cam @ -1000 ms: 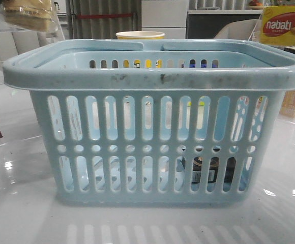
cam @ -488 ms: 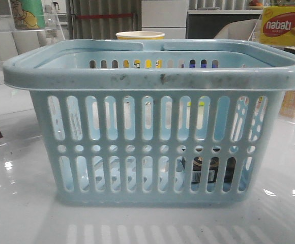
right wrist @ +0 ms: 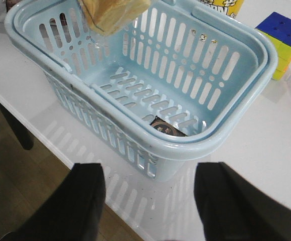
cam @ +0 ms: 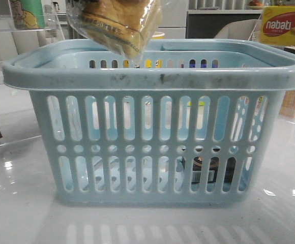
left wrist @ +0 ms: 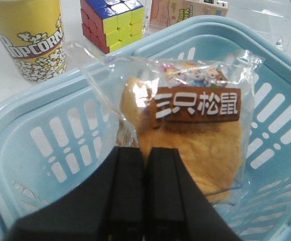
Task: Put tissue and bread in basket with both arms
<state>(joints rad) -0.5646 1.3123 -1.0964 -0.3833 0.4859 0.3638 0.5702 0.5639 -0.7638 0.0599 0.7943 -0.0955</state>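
The pale blue basket [cam: 152,76] fills the middle of the front view. The bread [cam: 118,23], golden-brown in clear wrap, hangs over the basket's left part, above the rim. In the left wrist view my left gripper [left wrist: 144,150] is shut on the wrap's edge of the bread [left wrist: 195,140], over the basket [left wrist: 45,145]. The tissue [right wrist: 168,128], a small dark pack, lies on the basket floor near a corner; in the front view the tissue [cam: 208,170] shows through the slots. My right gripper [right wrist: 149,175] is open above the table edge, beside the basket [right wrist: 185,143], holding nothing.
A yellow popcorn cup [left wrist: 32,40] and a colour cube [left wrist: 113,22] stand behind the basket. A yellow-and-red nabati box [cam: 285,25] is at the back right. The table's front edge [right wrist: 45,143] drops to the floor close to the basket.
The bread has come in from the upper left to over the basket's left part; half a second ago it was out of the front view.
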